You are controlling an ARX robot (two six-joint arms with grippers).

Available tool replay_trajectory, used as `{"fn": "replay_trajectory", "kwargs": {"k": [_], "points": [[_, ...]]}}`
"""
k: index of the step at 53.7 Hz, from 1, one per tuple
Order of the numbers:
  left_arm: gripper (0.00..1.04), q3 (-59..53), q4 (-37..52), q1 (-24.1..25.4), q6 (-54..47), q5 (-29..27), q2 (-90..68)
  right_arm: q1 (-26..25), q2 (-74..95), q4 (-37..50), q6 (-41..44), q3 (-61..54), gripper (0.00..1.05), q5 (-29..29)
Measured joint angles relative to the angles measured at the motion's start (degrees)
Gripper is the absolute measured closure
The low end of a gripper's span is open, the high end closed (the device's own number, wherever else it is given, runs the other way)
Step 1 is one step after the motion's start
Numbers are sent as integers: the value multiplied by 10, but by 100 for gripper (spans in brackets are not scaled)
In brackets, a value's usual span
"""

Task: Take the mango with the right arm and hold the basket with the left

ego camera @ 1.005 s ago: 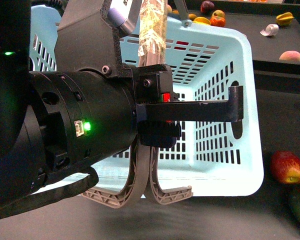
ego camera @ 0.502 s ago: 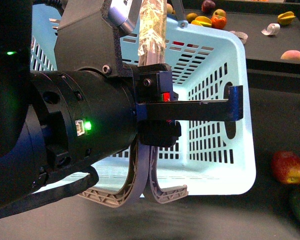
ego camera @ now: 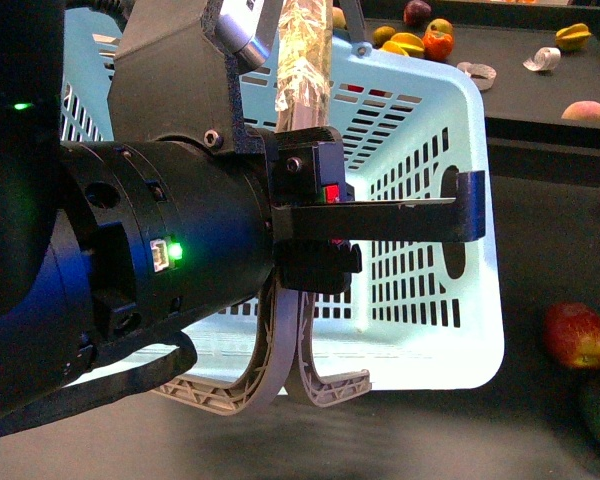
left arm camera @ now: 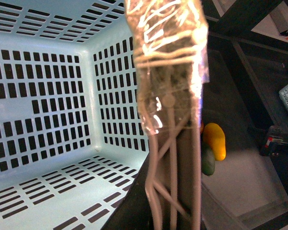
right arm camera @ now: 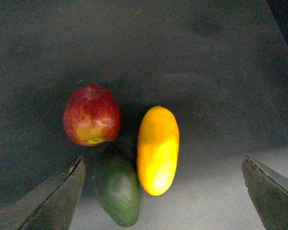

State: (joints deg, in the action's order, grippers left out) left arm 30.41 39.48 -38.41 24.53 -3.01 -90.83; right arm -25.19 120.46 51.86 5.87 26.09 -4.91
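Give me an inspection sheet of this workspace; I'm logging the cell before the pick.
Surface: dark matte tabletop.
Job's things: mango lying ungrasped; basket shows nothing inside where visible, its taped handle raised.
Clutter: red-yellow fruit and green fruit close beside the mango.
Grippers: left tool shut on the handle; right tool open, above the mango, not touching it.
Cables: black sleeved cable looped under the left arm.
Surroundings: rear shelf carrying more fruit.
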Motion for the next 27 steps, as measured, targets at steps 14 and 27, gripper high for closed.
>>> {"fn": "replay_trajectory", "kwargs": {"k": [14, 27], "points": [[99, 0, 0, 0, 0, 3, 0, -13, 98, -6, 3, 65, 8, 23], [99, 0, 0, 0, 0, 2, 0, -22, 165, -33, 3, 130, 8, 39]]}}
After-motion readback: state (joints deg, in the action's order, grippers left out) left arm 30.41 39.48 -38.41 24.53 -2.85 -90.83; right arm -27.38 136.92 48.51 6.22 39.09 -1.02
